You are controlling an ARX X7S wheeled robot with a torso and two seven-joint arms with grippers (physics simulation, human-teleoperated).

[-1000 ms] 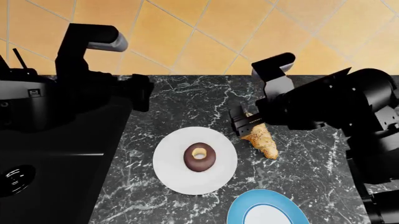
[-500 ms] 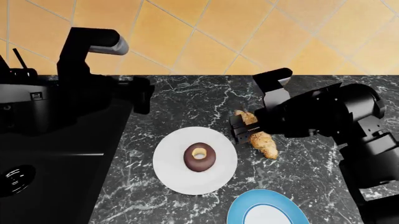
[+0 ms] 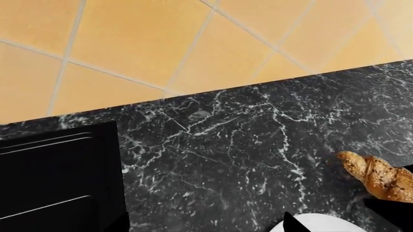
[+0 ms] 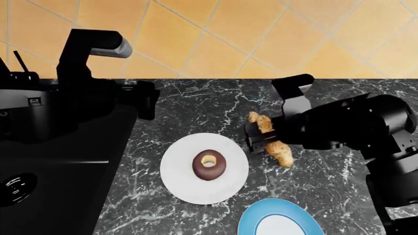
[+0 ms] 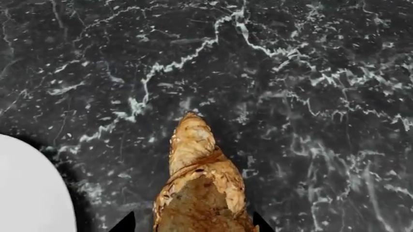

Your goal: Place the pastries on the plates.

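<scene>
The chocolate-glazed donut (image 4: 209, 165) lies in the middle of the plain white plate (image 4: 179, 182). My right gripper (image 4: 256, 137) is shut on the golden croissant (image 4: 279, 152), whose far end tilts up off the black marble counter just right of the white plate. In the right wrist view the croissant (image 5: 200, 183) fills the space between the two fingertips, casting a shadow on the counter, with the white plate (image 5: 26, 193) beside it. The blue-rimmed plate (image 4: 251, 219) sits at the near edge of the head view, partly cut off. My left gripper (image 4: 149, 100) hangs open over bare counter (image 3: 206, 224).
A black recessed sink (image 4: 65, 171) takes up the counter's left part, under my left arm. The counter's far edge (image 4: 209, 79) meets an orange tiled wall. The left wrist view also catches the croissant (image 3: 377, 176) and a sliver of the white plate (image 3: 322, 226).
The right gripper closed in over the croissant, and the croissant's far end has tilted up and shifted slightly. The left arm, donut and plates have stayed put.
</scene>
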